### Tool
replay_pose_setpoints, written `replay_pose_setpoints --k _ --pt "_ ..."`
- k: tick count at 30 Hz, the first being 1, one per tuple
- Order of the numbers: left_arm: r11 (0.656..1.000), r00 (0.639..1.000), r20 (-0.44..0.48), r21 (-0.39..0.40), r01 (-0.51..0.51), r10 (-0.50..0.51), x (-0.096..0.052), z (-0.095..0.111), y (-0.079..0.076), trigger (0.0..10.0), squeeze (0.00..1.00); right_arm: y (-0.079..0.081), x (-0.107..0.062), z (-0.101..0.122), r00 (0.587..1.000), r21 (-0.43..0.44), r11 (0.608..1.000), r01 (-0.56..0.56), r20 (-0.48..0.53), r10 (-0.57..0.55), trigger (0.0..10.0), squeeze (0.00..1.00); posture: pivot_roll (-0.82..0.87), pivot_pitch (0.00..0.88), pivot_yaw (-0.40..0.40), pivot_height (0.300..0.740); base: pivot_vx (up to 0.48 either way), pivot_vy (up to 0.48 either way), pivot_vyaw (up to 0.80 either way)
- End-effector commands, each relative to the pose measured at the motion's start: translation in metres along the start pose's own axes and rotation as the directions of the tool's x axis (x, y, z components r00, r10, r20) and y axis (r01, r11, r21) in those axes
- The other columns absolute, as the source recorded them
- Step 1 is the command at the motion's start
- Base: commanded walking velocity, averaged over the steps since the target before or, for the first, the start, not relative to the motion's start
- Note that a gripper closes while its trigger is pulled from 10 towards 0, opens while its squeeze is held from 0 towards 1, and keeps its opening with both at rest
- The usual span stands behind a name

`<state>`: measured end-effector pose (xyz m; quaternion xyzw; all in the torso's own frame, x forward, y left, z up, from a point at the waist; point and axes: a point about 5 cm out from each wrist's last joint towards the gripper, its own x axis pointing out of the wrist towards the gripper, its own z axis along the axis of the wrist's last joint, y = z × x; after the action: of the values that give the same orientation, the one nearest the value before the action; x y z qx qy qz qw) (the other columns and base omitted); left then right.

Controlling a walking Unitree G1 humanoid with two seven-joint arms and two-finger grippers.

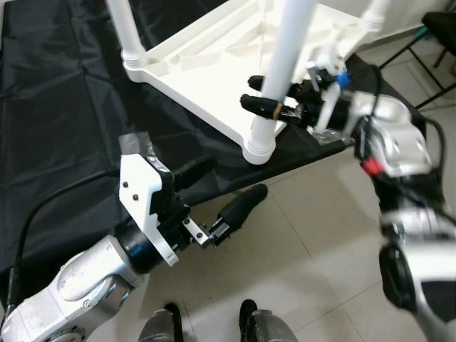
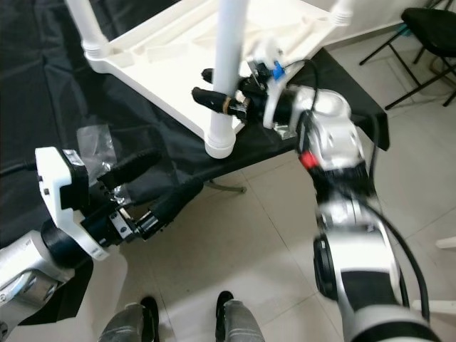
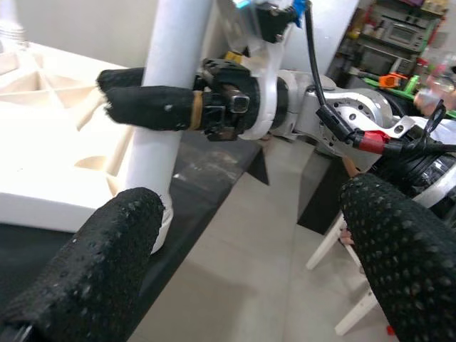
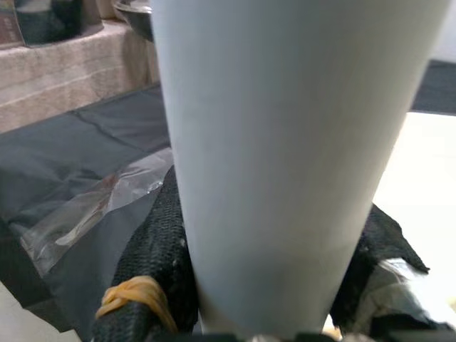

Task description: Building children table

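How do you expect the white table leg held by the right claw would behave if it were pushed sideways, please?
The white table leg looks like a smooth, rigid plastic tube, so it would probably stay stiff but could slip within the right claw. It stands upright in a socket of the upturned tabletop; if not fully seated, a sideways push might tilt it. It probably weighs little for its size.

Pale tiled floor (image 1: 320, 235) spreading across lower right, black folding chair (image 2: 427, 35) standing at upper right, black cloth (image 1: 57, 107) covering left.

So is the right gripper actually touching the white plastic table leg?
Touching. In the right wrist view the right gripper has its black fingers pressed on both sides of the white plastic table leg.
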<state>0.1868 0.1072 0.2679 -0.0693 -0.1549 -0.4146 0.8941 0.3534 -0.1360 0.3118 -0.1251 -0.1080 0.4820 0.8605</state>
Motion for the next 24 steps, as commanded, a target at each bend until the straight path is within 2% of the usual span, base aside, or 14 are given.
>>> replay_pose_setpoints --k 1,2,4,5,7,8,10,16,17,20,21,22,23,24 --pt "1.000 1.000 -0.017 -0.009 0.020 -0.020 -0.002 -0.001 -0.005 10.0 0.00 0.016 0.005 -0.029 0.994 0.083 0.997 0.010 -0.110 0.000 0.0 0.00 0.08 0.364 -0.081 0.740 0.000 0.000 0.00" --pt "1.000 1.000 -0.019 -0.009 0.014 -0.014 -0.003 -0.002 -0.005 10.0 0.00 0.046 0.004 -0.069 0.905 0.188 0.886 0.423 -0.131 -0.404 0.0 0.00 0.08 0.359 -0.083 0.740 0.000 0.000 0.00" --pt "1.000 1.000 -0.019 -0.009 0.014 -0.014 -0.003 -0.002 -0.005 10.0 0.00 0.046 0.004 -0.069 0.905 0.188 0.886 0.423 -0.131 -0.404 0.0 0.00 0.08 0.359 -0.083 0.740 0.000 0.000 0.00" --pt "1.000 1.000 -0.018 -0.009 0.010 -0.010 -0.002 -0.002 -0.005 10.0 0.00 0.072 -0.008 -0.097 0.740 0.221 0.706 0.673 -0.219 -0.636 0.0 0.00 0.09 0.352 -0.075 0.740 0.000 0.000 0.00" --pt "1.000 1.000 -0.018 -0.009 0.010 -0.010 -0.002 -0.002 -0.005 10.0 0.00 0.072 -0.008 -0.097 0.740 0.221 0.706 0.673 -0.219 -0.636 0.0 0.00 0.09 0.352 -0.075 0.740 0.000 0.000 0.00" --pt "1.000 1.000 -0.015 -0.010 0.010 -0.010 -0.001 -0.002 -0.004 10.0 0.00 0.084 -0.014 -0.111 0.594 0.215 0.554 0.804 -0.280 -0.754 0.0 0.00 0.09 0.344 -0.056 0.740 0.000 0.000 0.00" --pt "1.000 1.000 -0.015 -0.009 0.023 -0.023 0.000 -0.003 -0.002 10.0 0.00 0.081 -0.004 -0.114 0.555 0.195 0.520 0.832 -0.281 -0.783 0.0 0.00 0.06 0.316 -0.043 0.740 0.000 0.000 0.00" --pt "0.999 0.999 -0.004 -0.002 0.040 -0.040 0.004 -0.002 0.003 10.0 0.00 0.062 0.021 -0.098 0.639 0.171 0.616 0.769 -0.222 -0.736 0.0 0.00 0.04 0.305 -0.043 0.740 0.000 0.000 0.00" --pt "0.999 0.999 0.000 -0.005 0.041 -0.041 0.006 -0.002 0.003 10.0 0.00 0.061 0.021 -0.090 0.659 0.176 0.636 0.752 -0.203 -0.724 10.0 0.00 0.04 0.305 -0.040 0.740 0.000 0.000 0.00" --pt "0.999 0.999 0.003 -0.012 0.048 -0.048 0.007 -0.003 0.001 10.0 0.00 0.059 0.021 -0.073 0.743 0.199 0.717 0.669 -0.143 -0.654 10.0 0.00 0.04 0.310 -0.042 0.740 0.000 0.000 0.00" --pt "0.999 0.999 0.002 -0.013 0.051 -0.051 0.008 -0.003 0.000 10.0 0.00 0.061 0.021 -0.057 0.813 0.227 0.786 0.575 -0.043 -0.581 10.0 0.68 0.04 0.312 -0.043 0.740 0.000 0.000 0.00" --pt "0.999 0.999 0.002 -0.013 0.051 -0.051 0.008 -0.003 0.000 10.0 0.00 0.061 0.021 -0.057 0.813 0.227 0.786 0.575 -0.043 -0.581 10.0 0.68 0.04 0.312 -0.043 0.740 0.000 0.000 0.00" --pt "0.999 0.999 0.001 -0.012 0.049 -0.049 0.008 -0.003 0.000 10.0 0.00 0.061 0.016 -0.041 0.877 0.238 0.859 0.454 0.053 -0.478 10.0 1.00 0.04 0.316 -0.044 0.740 0.000 0.000 0.00" --pt "0.999 0.999 0.001 -0.012 0.049 -0.049 0.008 -0.003 0.000 10.0 0.00 0.061 0.016 -0.041 0.877 0.238 0.859 0.454 0.053 -0.478 10.0 1.00 0.04 0.316 -0.044 0.740 0.000 0.000 0.00"
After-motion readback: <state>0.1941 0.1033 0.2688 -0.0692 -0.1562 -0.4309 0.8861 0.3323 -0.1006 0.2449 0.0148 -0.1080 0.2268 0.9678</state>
